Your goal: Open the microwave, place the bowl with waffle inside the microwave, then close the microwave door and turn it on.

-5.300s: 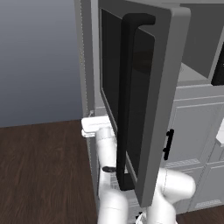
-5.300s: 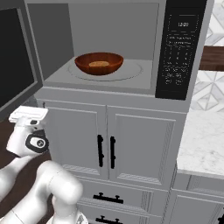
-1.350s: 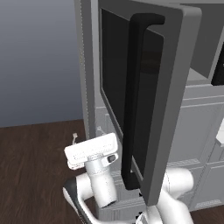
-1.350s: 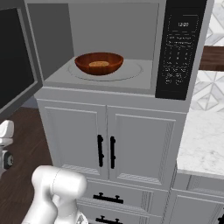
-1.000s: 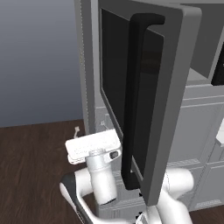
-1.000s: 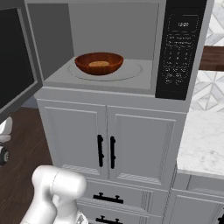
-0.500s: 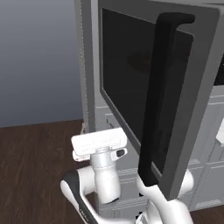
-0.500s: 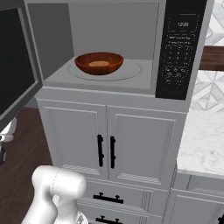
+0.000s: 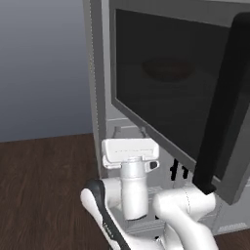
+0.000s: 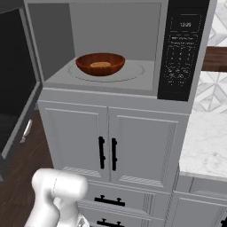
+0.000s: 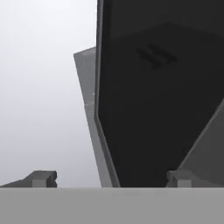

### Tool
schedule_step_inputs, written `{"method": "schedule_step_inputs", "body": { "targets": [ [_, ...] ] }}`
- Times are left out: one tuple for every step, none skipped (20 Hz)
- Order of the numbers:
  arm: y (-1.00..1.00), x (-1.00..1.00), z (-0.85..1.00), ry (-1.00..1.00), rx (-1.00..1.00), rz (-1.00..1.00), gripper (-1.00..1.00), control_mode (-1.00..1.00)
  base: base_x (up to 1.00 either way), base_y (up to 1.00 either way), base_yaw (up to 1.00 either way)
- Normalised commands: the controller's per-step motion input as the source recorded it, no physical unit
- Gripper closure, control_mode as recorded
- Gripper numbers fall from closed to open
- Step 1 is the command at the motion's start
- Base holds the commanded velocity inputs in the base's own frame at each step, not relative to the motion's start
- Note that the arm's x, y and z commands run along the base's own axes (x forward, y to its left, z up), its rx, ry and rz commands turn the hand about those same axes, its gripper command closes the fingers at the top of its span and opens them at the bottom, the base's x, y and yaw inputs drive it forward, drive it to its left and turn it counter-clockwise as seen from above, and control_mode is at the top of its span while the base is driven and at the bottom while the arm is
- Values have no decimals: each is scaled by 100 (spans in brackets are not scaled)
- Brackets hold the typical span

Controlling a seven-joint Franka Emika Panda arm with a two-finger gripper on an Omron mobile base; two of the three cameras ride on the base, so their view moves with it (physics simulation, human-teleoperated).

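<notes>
The microwave (image 10: pixel 111 26) stands open, its light grey inside showing. The reddish-brown bowl (image 10: pixel 100 63) with the waffle (image 10: pixel 100 65) sits on the turntable inside. The microwave door (image 9: pixel 166 93) hangs partly swung out on the left, its dark window facing the left base camera and its long black bar handle (image 9: pixel 219 102) on the free edge. My gripper (image 9: pixel 129 137) points up just under the door's lower hinge-side corner. In the hand view the gripper (image 11: pixel 111 179) is open, nothing between its fingertips (image 11: pixel 41 178), and the door's edge (image 11: pixel 98 109) rises ahead.
The black control panel (image 10: pixel 182 48) fills the microwave's right side. Grey cabinet doors with short black handles (image 10: pixel 107 154) stand below it, drawers under them. A marble counter (image 10: pixel 208 146) lies to the right. Dark wood floor (image 9: pixel 39 195) spreads to the left.
The door has swung round from nearly edge-on, so its window now faces the left base camera more. My hand has moved right and up along the door's lower edge. The bowl has not moved.
</notes>
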Motion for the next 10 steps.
{"method": "schedule_step_inputs", "body": {
  "targets": [
    [-65,0,0,-29,50,-7,-100,-100,0,0,0],
    [-65,0,0,-29,51,-7,-100,-100,0,0,0],
    [-65,0,0,-29,51,-7,-100,-100,0,0,0],
    [-64,0,0,-28,51,-7,-100,-100,0,0,0],
    [-65,0,0,-27,51,-7,-100,-100,0,0,0],
    [-66,0,0,-27,51,-7,-100,-100,0,0,0],
    [-66,0,0,-26,51,-8,-100,-100,0,0,0],
    [-64,0,0,-26,49,-8,-100,-100,0,0,0],
    [-61,1,0,-27,47,-7,-100,-100,0,0,0],
    [-60,1,0,-27,47,-7,-100,-100,0,0,0]
  ]
}}
